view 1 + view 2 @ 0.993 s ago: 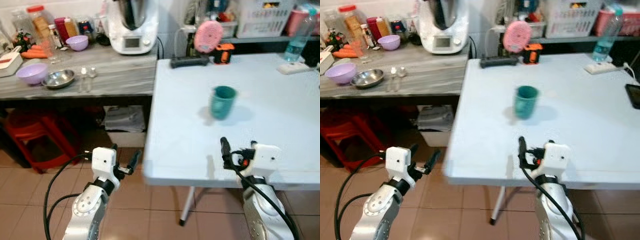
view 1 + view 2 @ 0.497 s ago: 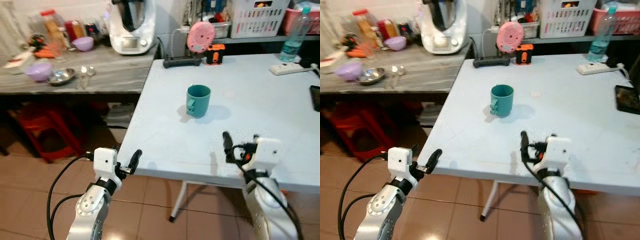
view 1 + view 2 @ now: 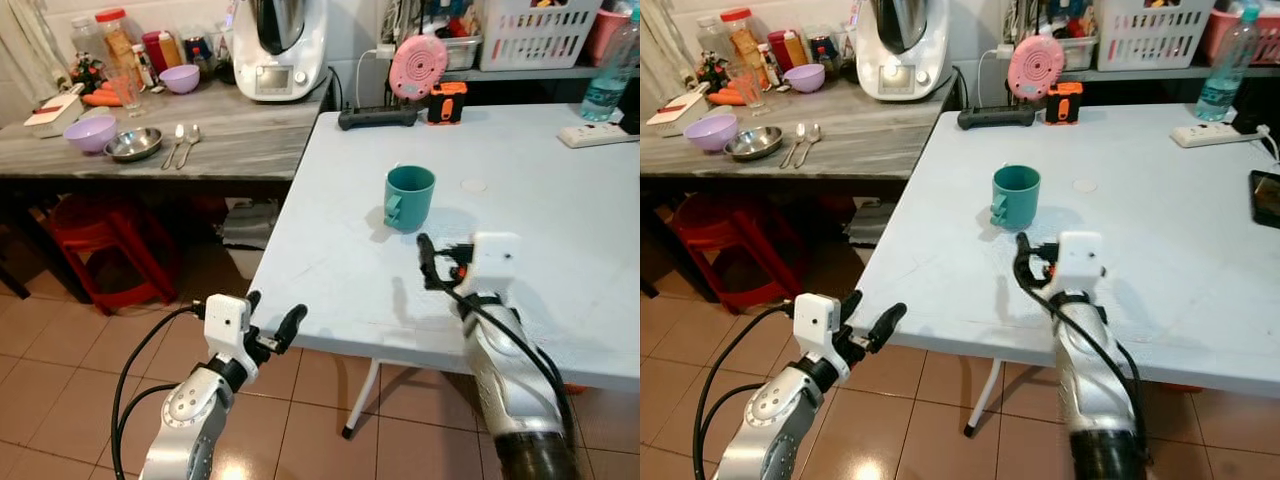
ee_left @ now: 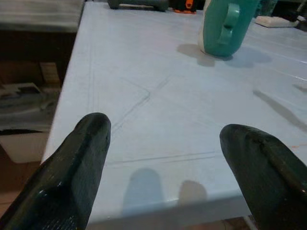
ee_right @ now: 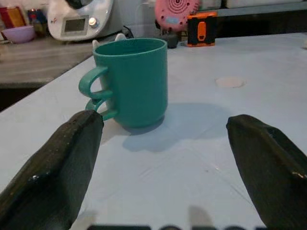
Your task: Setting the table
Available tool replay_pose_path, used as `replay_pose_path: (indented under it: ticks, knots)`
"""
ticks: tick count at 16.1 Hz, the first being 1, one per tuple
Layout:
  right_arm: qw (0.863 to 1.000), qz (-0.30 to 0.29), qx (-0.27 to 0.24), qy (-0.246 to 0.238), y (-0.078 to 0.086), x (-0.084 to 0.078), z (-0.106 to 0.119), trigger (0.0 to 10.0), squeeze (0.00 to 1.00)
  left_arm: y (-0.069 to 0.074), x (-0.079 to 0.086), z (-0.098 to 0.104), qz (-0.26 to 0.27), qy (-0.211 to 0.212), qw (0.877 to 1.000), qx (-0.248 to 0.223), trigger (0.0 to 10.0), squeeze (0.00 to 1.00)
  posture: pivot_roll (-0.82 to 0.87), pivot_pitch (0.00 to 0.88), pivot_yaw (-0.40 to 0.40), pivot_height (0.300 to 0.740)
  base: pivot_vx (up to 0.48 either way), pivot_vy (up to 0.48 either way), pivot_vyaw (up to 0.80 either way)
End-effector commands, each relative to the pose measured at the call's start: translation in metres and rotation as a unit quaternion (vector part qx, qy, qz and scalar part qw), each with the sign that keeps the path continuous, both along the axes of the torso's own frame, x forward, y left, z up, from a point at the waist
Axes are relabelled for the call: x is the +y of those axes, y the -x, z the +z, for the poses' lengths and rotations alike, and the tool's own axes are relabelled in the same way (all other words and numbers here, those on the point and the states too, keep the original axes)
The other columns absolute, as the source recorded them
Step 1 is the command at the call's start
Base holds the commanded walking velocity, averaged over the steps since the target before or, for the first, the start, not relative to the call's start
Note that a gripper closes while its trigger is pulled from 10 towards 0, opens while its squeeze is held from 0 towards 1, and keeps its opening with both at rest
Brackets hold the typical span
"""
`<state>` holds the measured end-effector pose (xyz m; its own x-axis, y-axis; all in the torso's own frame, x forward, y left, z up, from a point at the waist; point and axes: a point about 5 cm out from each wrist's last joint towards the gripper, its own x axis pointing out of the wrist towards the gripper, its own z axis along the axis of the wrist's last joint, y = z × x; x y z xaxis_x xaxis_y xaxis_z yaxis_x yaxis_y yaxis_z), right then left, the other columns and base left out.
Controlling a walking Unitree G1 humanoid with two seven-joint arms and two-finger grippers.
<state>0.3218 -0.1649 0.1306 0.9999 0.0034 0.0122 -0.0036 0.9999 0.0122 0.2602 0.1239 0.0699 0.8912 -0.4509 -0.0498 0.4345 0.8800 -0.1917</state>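
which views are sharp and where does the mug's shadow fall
Both eye views are sharp, with glare on the floor tiles. In the right wrist view the teal mug is crisp and its soft shadow spreads toward the open right pincer, whose near fingers are blurred. The left wrist view shows the open left pincer, fingers soft.

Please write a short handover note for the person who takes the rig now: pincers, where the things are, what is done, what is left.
Right pincer: open, empty, low over the white table, aimed at the teal mug, not touching it.
Left pincer: open, empty, low over the table's near left corner.
Mug: upright on the table, handle toward the robot's left.
Done: nothing is in a pincer yet.
Left: two spoons, steel bowl and purple bowl lie on the grey counter, likely to bring over.
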Motion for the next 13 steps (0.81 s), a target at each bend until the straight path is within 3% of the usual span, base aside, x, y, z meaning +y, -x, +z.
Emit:
replay_pose_path:
  ticks: [1, 5, 7, 13]
  knots:
    - [1.0, 0.007, 0.004, -0.004, -0.007, 0.008, 0.002, 10.0, 0.0, 0.002, 0.004, 0.002, -0.004, -0.003, 1.0, 0.0, 10.0, 0.0, -0.01, 0.054, 0.117, 0.74, 0.0, 0.0, 0.0]
    - [1.0, 0.017, 0.009, -0.018, -0.036, 0.027, 0.017, 10.0, 0.0, 0.016, -0.005, -0.001, -0.04, 0.008, 0.999, 0.014, 10.0, 0.0, 0.01, 0.097, 0.119, 0.74, 0.0, 0.0, 0.0]
    - [0.999, 0.03, -0.007, -0.017, -0.033, 0.03, 0.02, 10.0, 0.0, 0.017, -0.006, 0.004, -0.038, 0.016, 0.999, 0.006, 10.0, 0.0, 0.01, 0.091, 0.109, 0.74, 0.0, 0.0, 0.0]
    - [0.998, -0.001, -0.055, 0.008, 0.033, -0.003, -0.007, 10.0, 0.0, 0.01, 0.026, 0.0, 0.109, -0.026, 0.994, 0.002, 10.0, 0.0, -0.01, 0.04, 0.108, 0.74, 0.0, 0.0, 0.0]
